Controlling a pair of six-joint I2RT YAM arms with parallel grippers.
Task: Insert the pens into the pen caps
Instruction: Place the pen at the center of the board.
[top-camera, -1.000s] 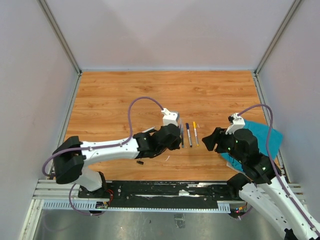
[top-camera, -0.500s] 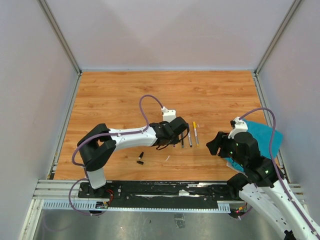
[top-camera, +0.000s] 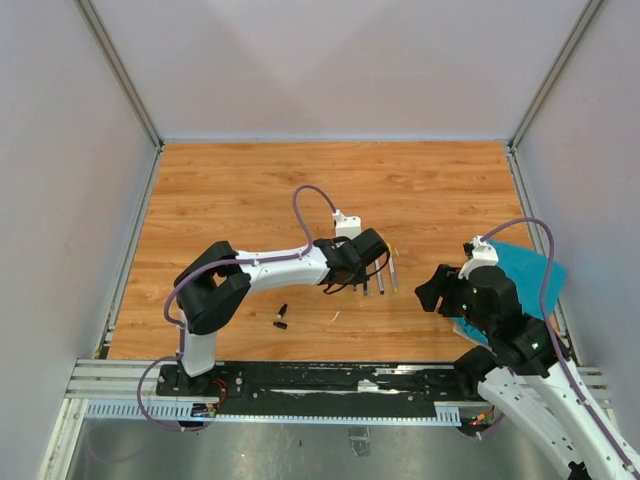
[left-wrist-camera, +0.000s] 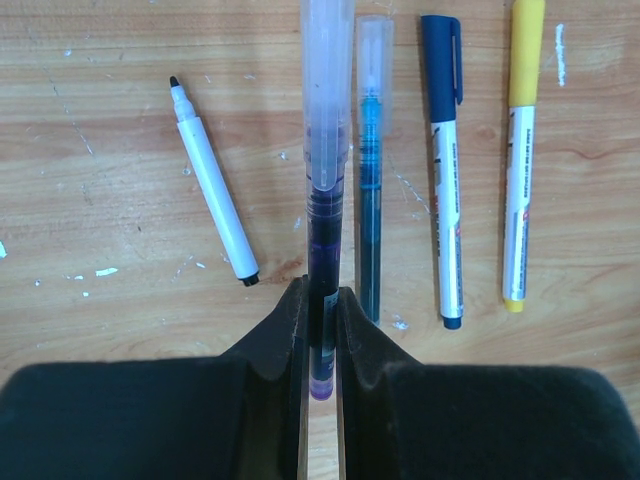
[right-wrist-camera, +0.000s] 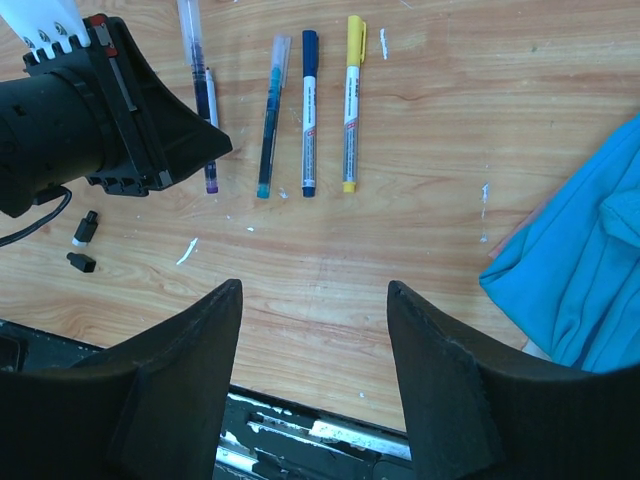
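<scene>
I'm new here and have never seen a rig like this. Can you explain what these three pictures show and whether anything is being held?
These are two robot arms bolted at the near edge of a table, each ending in a two-finger gripper. One picture looks down from above; the other two come from cameras on the wrists, so the dark shapes at their bottom are the fingers. The left gripper is shut on a purple pen with a clear cap. Beside it lie a teal pen, a navy-capped pen, a yellow pen and an uncapped white pen. The right gripper is open and empty, near a teal cloth. Two small caps lie loose.
</scene>
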